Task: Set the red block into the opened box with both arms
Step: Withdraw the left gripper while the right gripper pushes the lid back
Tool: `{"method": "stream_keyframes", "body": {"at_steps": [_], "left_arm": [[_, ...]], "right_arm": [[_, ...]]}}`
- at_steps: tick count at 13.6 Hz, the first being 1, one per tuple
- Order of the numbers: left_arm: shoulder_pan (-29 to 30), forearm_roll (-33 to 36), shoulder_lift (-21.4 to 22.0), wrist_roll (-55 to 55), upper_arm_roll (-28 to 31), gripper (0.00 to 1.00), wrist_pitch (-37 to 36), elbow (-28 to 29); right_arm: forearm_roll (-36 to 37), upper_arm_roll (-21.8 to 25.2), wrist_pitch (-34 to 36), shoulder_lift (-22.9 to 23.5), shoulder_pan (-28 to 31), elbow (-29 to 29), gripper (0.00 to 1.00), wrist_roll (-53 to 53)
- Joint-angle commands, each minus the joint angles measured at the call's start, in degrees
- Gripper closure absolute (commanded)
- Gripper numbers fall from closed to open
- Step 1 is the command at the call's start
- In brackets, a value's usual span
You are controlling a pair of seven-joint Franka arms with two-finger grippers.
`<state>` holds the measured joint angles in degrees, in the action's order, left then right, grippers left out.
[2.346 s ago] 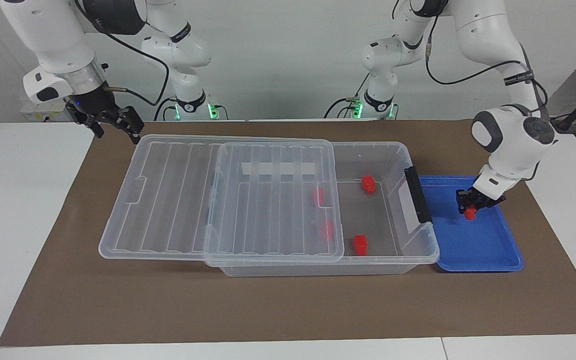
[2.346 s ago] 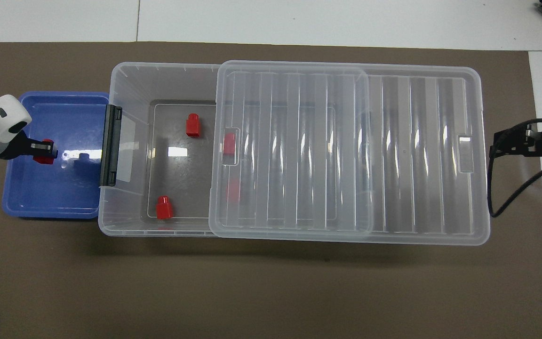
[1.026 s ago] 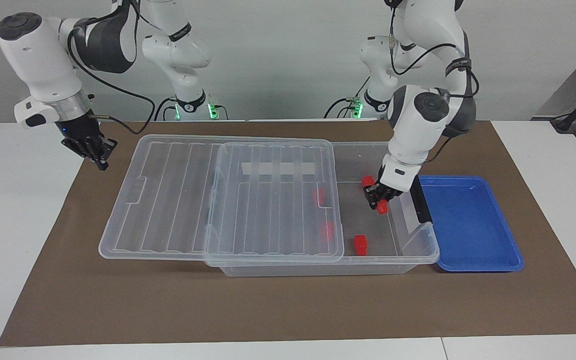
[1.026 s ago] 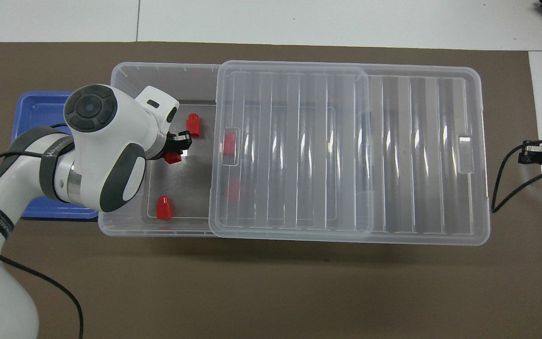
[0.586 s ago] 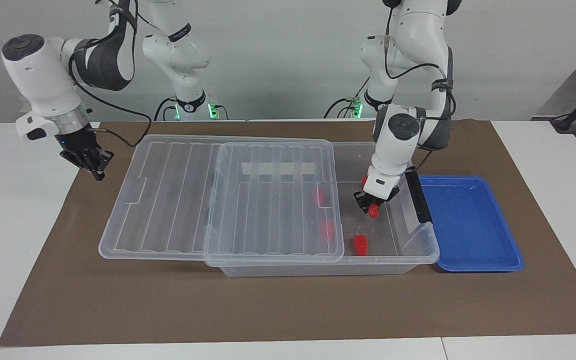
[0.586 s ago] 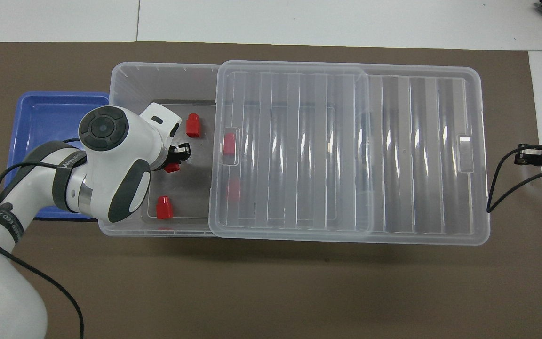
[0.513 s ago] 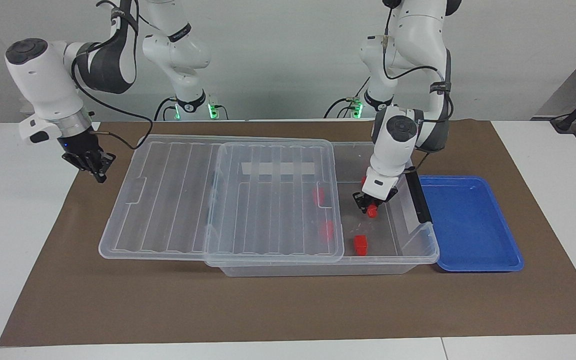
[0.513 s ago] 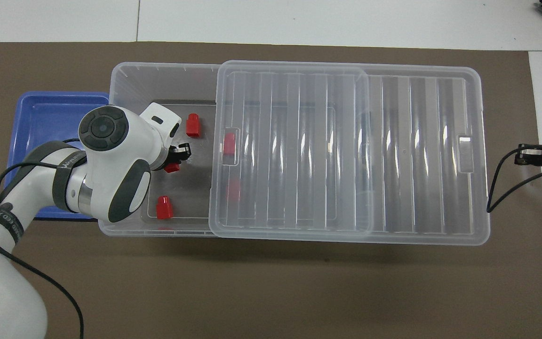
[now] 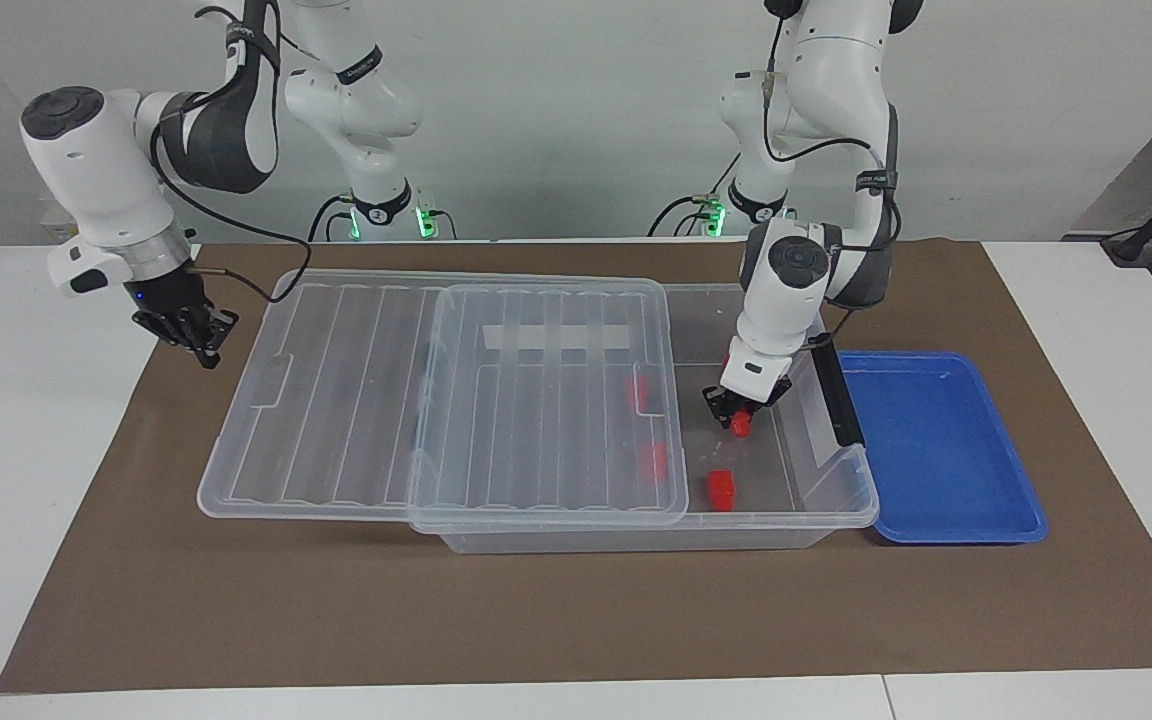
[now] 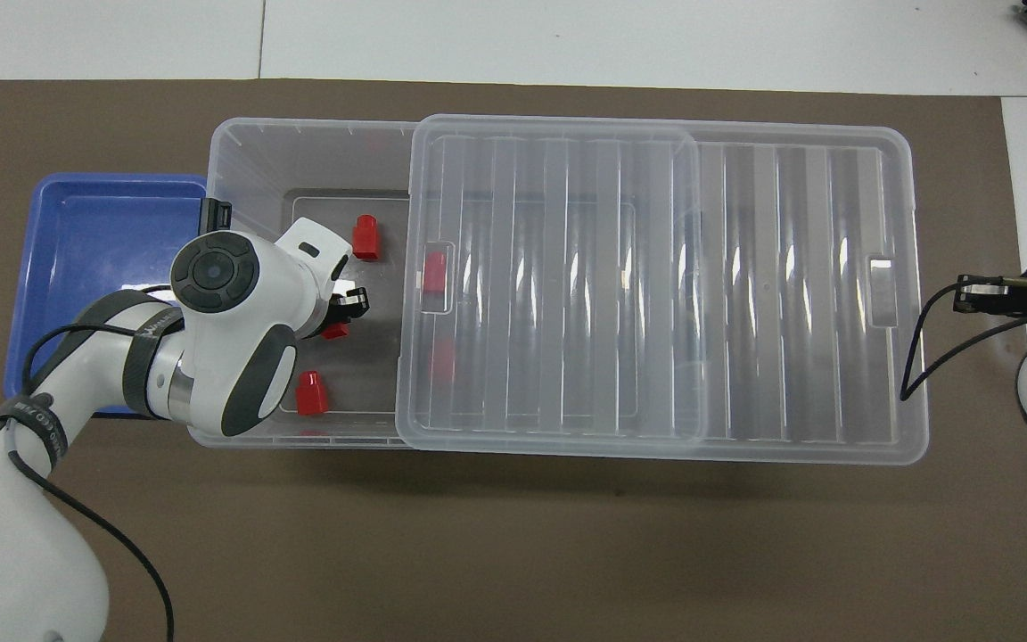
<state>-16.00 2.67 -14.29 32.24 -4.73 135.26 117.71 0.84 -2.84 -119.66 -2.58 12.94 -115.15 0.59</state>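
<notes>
**Fifth red block reaches the open end of the box**

The left tool [image 9: 736, 408] hangs low inside the uncovered end of the box [image 9: 841, 505], with the red block [image 9: 740, 427] right at its fingertips and just beneath them. The overhead view shows the red block [image 10: 333, 332] peeping out from under the wrist, over the bare floor of the box [image 10: 246, 143]. Whether the fingers are clamped on the block or have let it go cannot be told. Nor can the block's long axis or the way it points, as most of it is masked by the tool.

Five red blocks can be counted from overhead. One loose block [image 10: 365, 238] lies on the box floor farther from the robots than the tool, and another [image 10: 311, 394] lies nearer to them. Two more show dimly under the lid [image 10: 567, 285], one beside its notch [image 10: 434, 272] and one nearer the robots [image 10: 442, 357].

The single ribbed lid sits slid toward the right arm's end of the tabletop, overhanging the box there. One blue tray [image 9: 946, 520] lies just beside the box's black handle [image 9: 839, 400], and a brown mat [image 9: 536, 620] lies under everything.

The right arm waits, its tool [image 9: 198, 340] pinched closed above the mat, just off the overhanging end of the lid.
</notes>
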Motion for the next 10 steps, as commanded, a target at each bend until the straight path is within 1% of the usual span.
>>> {"method": "stream_keyframes", "body": {"at_steps": [1, 4, 5, 6, 7, 10], "left_arm": [[-0.62, 1.37, 0.49, 1.16, 0.60, 0.36, 1.06, 0.77], [-0.62, 1.37, 0.49, 1.16, 0.60, 0.35, 0.80, 0.60], [-0.62, 1.37, 0.49, 1.16, 0.69, 0.37, 0.10, 0.07], [-0.44, 1.37, 0.67, 1.08, 0.95, 0.38, -2.34, -1.67], [-0.27, 1.37, 1.02, 0.81, 1.04, 0.38, -7.85, -4.74], [0.35, 1.46, 1.46, 0.37, 1.21, 0.37, -28.40, -18.61]], "right_arm": [[-0.22, -0.23, -0.05, -0.58, 0.16, -0.78, 1.00, 0.55], [-0.31, -0.32, 0.22, -0.58, 0.16, -0.86, 1.00, 0.55], [-0.31, -0.32, 0.22, -0.58, 0.16, -0.86, 1.00, 0.46], [-0.31, -0.32, 0.48, -0.67, 0.07, -0.86, 1.00, 0.46], [-0.22, -0.32, 0.66, -0.50, -0.54, -0.86, 1.00, 0.11], [-0.22, -0.41, -0.22, 0.38, -0.72, -0.78, 1.00, -0.16]]}}
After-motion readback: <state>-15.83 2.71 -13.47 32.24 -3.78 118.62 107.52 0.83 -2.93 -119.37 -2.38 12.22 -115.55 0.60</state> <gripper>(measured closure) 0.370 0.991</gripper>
